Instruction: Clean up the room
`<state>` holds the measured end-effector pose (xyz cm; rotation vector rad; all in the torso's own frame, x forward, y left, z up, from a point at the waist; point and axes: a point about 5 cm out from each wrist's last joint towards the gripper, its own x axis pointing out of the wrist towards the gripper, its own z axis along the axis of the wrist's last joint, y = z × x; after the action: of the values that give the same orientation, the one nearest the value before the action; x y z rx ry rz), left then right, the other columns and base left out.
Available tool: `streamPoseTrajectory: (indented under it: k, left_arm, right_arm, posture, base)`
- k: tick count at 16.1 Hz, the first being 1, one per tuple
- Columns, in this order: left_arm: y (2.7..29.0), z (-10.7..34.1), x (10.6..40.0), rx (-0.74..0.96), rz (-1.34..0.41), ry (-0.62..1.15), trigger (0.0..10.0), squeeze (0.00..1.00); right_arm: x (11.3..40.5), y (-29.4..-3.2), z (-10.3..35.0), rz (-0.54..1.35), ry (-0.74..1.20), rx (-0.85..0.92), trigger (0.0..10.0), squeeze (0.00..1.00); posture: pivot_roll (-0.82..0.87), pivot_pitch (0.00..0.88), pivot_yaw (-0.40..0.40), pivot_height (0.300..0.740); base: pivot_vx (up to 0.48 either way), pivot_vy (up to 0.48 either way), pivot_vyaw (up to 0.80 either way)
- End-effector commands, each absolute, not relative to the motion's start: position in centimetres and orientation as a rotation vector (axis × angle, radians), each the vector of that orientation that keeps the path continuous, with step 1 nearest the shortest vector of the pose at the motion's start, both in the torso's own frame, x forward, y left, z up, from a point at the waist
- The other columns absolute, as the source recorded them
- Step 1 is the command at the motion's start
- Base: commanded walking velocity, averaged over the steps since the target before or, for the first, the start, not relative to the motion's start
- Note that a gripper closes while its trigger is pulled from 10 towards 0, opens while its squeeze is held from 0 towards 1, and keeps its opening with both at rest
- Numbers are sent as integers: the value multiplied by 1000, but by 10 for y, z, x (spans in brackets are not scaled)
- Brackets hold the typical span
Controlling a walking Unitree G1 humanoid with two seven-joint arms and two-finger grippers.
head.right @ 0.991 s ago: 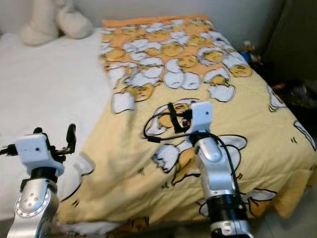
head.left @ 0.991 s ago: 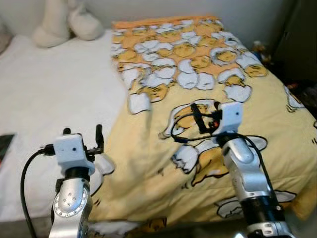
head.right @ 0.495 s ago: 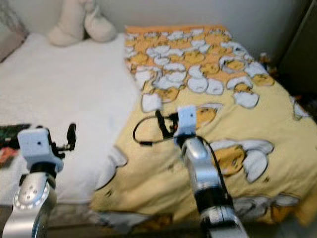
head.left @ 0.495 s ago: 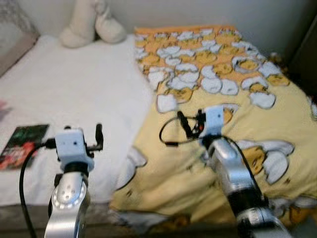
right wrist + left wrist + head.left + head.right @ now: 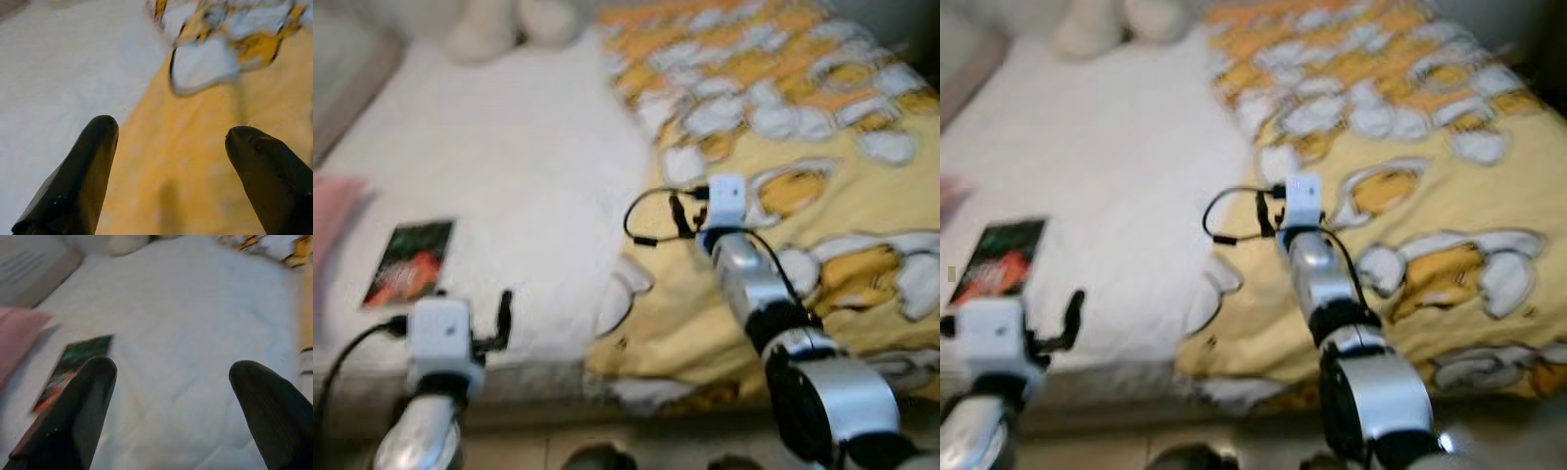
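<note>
The view has swung left along the bed (image 5: pixel 509 176), bringing a book (image 5: pixel 408 262) into sight beside the blanket (image 5: pixel 822 196). Left gripper (image 5: pixel 171 382) and right gripper (image 5: pixel 166 142) both gape wide, empty; the book looks like the next pickup.

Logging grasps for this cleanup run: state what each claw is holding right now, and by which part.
Nothing is held. The left claw is open above the white sheet, and the right claw is open above the yellow blanket.
</note>
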<state>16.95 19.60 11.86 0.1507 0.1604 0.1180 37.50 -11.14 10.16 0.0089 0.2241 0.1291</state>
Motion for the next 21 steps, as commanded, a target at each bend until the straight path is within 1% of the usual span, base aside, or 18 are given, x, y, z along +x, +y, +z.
streamPoseTrajectory:
  k: [1, 4, 6, 8, 9, 10, 11, 12, 13, 16, 17, 18, 19, 20, 21]
  left_arm:
    - [202, 123, 160, 190, 130, 183, 10000, 0]
    - [211, 128, 135, 215, 153, 243, 10000, 0]
    - [211, 130, 132, 219, 153, 250, 10000, 0]
    - [208, 129, 130, 215, 147, 259, 10000, 0]
    - [205, 128, 131, 207, 141, 260, 10000, 0]
    - [203, 126, 133, 202, 135, 262, 10000, 0]
    - [199, 122, 137, 187, 123, 262, 10000, 0]
    - [199, 122, 137, 187, 123, 262, 10000, 0]
    - [195, 118, 143, 174, 108, 260, 10000, 0]
    - [189, 115, 154, 159, 82, 249, 10000, 0]
    - [188, 114, 158, 159, 74, 245, 10000, 0]
    - [191, 114, 159, 164, 75, 245, 10000, 0]
    - [192, 114, 159, 169, 77, 245, 10000, 0]
    - [195, 115, 158, 180, 86, 245, 10000, 0]
    - [196, 115, 158, 183, 88, 244, 10000, 0]
  right_arm:
    - [375, -110, 99, 105, 244, -5, 10000, 0]
    - [375, -120, 96, -6, 257, -67, 10000, 0]
    - [377, -127, 101, -71, 220, -72, 10000, 0]
    - [383, -133, 120, -113, 106, -95, 10000, 0]
    - [386, -136, 128, -119, 66, -105, 10000, 0]
    - [387, -139, 130, -128, 51, -111, 10000, 0]
    - [387, -151, 133, -154, 40, -120, 10000, 0]
    - [387, -151, 133, -154, 40, -120, 10000, 0]
    - [387, -164, 134, -184, 33, -136, 10000, 0]
    - [383, -183, 126, -220, 77, -146, 10000, 0]
    - [379, -184, 114, -201, 146, -101, 10000, 0]
    - [375, -173, 99, -111, 235, -59, 9804, 0]
    - [373, -167, 92, -74, 268, -35, 9098, 0]
    - [368, -153, 82, -4, 312, -23, 0, 0]
    - [368, -150, 81, 13, 320, -23, 0, 0]
  posture:
    - [232, 205, 171, 740]
    - [273, 253, 178, 740]
    - [271, 260, 176, 740]
    - [261, 262, 172, 740]
    - [227, 262, 167, 740]
    - [219, 261, 165, 740]
    - [171, 255, 159, 740]
    - [171, 255, 159, 740]
    - [129, 249, 157, 740]
    - [107, 250, 162, 740]
    - [111, 251, 167, 740]
    - [118, 251, 170, 740]
    - [124, 251, 171, 740]
    - [140, 249, 169, 740]
    - [141, 250, 169, 740]
  base:
    - [0, 0, 0]
    - [0, 0, 0]
    - [0, 0, 0]
    - [0, 0, 0]
    - [0, 0, 0]
    - [0, 0, 0]
    - [0, 0, 0]
    - [0, 0, 0]
    - [0, 0, 0]
    - [0, 0, 0]
    - [0, 0, 0]
    - [0, 0, 0]
    - [0, 0, 0]
    - [0, 0, 0]
    - [0, 0, 0]
